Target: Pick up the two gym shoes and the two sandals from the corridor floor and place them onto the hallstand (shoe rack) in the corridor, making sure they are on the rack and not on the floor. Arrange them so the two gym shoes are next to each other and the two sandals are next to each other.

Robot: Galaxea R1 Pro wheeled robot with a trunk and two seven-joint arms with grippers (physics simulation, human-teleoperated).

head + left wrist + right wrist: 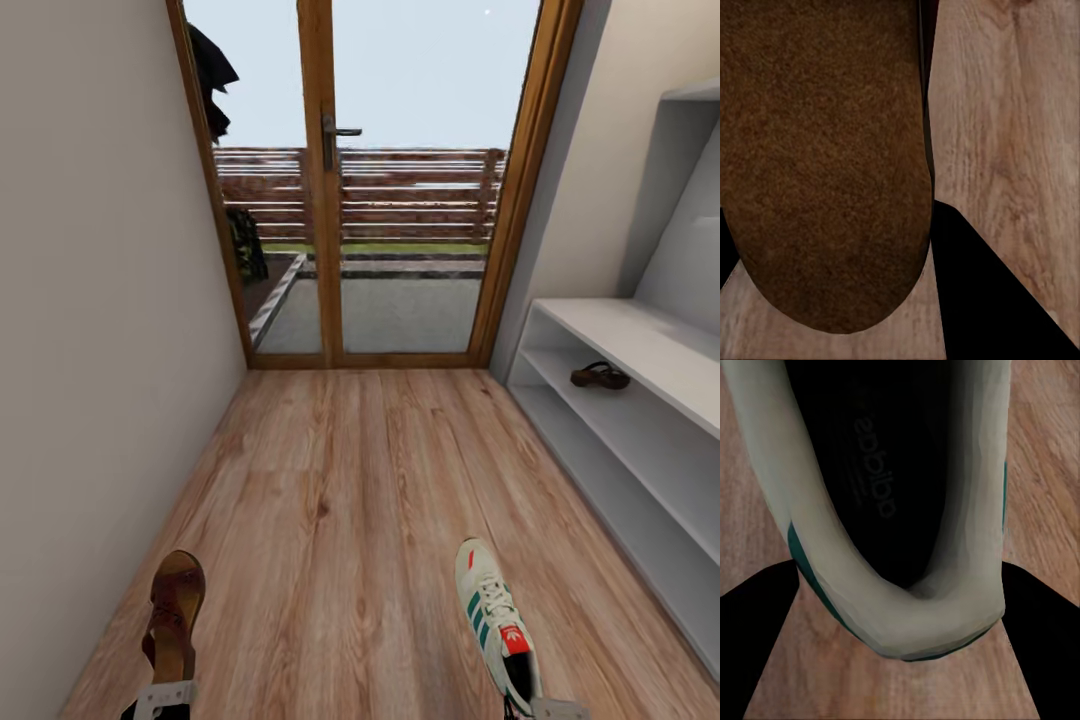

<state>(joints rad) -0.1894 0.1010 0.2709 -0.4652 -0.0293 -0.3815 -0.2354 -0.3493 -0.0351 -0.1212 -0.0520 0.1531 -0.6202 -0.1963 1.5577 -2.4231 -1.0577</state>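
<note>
Head view looks down a corridor toward a glass door (pixel 340 190), with the rack (pixel 640 345) along the right wall. At the picture's lower edge the left tool (pixel 160 698) grips the heel end of a sandal (pixel 174 615), and the right tool (pixel 548 708) grips the heel end of a sneaker (pixel 495 620). Both shoes point forward over the floor (pixel 340 500); whether they are lifted clear of it I cannot tell. The left wrist view shows the sandal's brown footbed (pixel 825 165) close up between dark finger shapes, and the right wrist view shows the sneaker's heel collar (pixel 915 615) likewise, so each tool reads as clenched on its shoe.

The step in hand looks like carrying both shoes to the rack. To do it well, I would turn toward the right wall, keep each shoe level so the heel grip does not slip, and set the sandal on the lower shelf just beside the sandal on the rack (pixel 600 376). The sneaker should go well apart from them, leaving room beside it for its mate.

Count: two sandals in sight, one held and one on the rack; one sneaker, held.
</note>
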